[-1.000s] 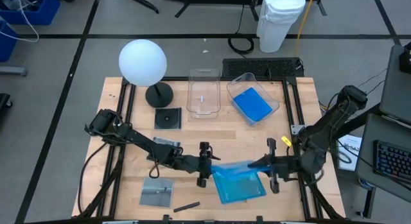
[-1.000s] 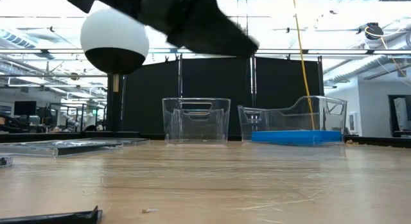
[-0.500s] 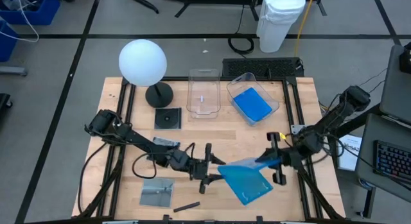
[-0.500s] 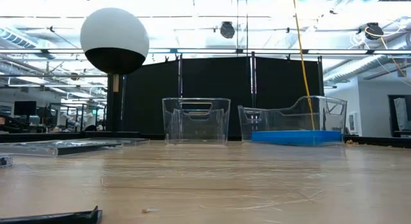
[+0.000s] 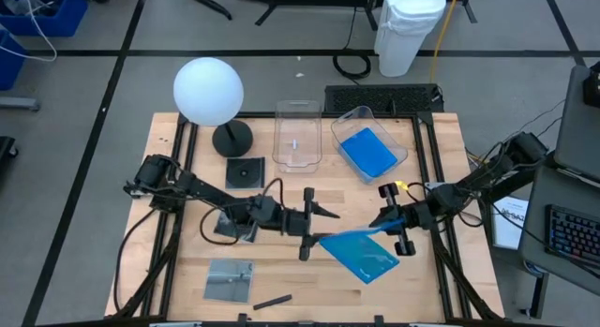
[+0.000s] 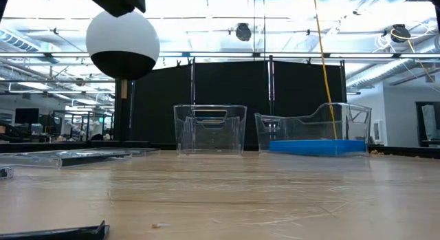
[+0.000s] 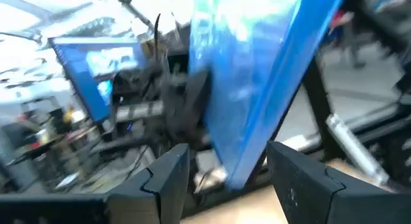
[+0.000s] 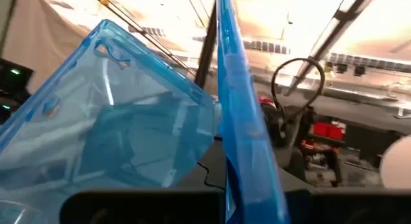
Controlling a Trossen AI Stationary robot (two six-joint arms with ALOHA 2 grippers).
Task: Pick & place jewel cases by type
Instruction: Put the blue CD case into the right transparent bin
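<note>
We see the right gripper (image 5: 392, 219) lifted above the table (image 5: 431, 280) near its right edge, fingers clamped together on one end of a blue jewel case (image 5: 361, 255). The case hangs open in the air, its two clear blue leaves spread apart in the right wrist view (image 8: 128, 128). It sits over the front right part of the table, between the two arms.

The left gripper (image 5: 312, 224) faces it from the middle of the table, fingers spread apart and holding nothing. In the left wrist view the blue case (image 7: 257, 76) stands just ahead of those fingers (image 7: 168, 179); we cannot tell whether they touch it.

A second blue jewel case (image 5: 367, 152) lies inside the right clear tub (image 5: 401, 151) at the back edge. The left clear tub (image 5: 298, 110) stands just beside it, holding only a small pale speck.

A dark jewel case (image 5: 245, 172) lies near the back left, beside the base of the white globe lamp (image 5: 208, 90). Another dark case (image 5: 235, 223) sits under the left arm, and a grey one (image 5: 230, 279) lies near the front left corner. A small dark stick (image 5: 271, 300) rests at the front edge.
</note>
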